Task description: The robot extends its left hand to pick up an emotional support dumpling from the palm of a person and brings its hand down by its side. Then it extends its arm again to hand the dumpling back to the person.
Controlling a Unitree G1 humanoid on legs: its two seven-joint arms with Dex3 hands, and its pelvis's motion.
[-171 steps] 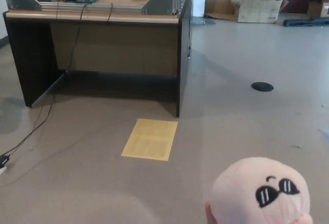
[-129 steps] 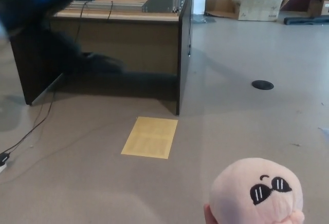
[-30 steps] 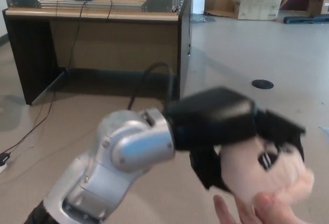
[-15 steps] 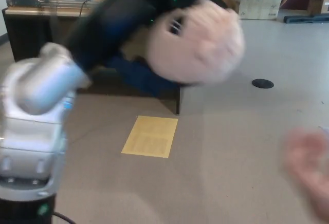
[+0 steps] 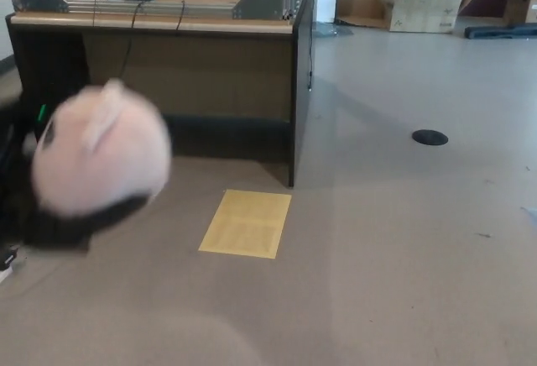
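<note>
Item: emotional support dumpling [image 5: 101, 152], pink plush, motion-blurred, now sitting at far left of head view, in front of the dark desk [image 5: 193, 72]; half a second earlier riding high at picture centre, a second earlier resting on a person's palm at lower right. Person's palm no longer showing.

Carrier: left hand [image 5: 63, 219], black, blurred, showing as a dark mass under and behind the plush; fingers apparently wrapping the dumpling from below, though individual fingers not resolving through the blur. Right hand not appearing.

Surroundings: yellow sheet [image 5: 246, 223] lying on the grey floor near the desk's corner; cardboard box [image 5: 422, 7] standing far back at right; round black floor cover [image 5: 430, 138] lying well apart from everything.

Status, judged: pick-up completing, arm swinging down toward the robot's side; hand-back stage not yet beginning. Risk: soft round plush slipping during fast swing.
</note>
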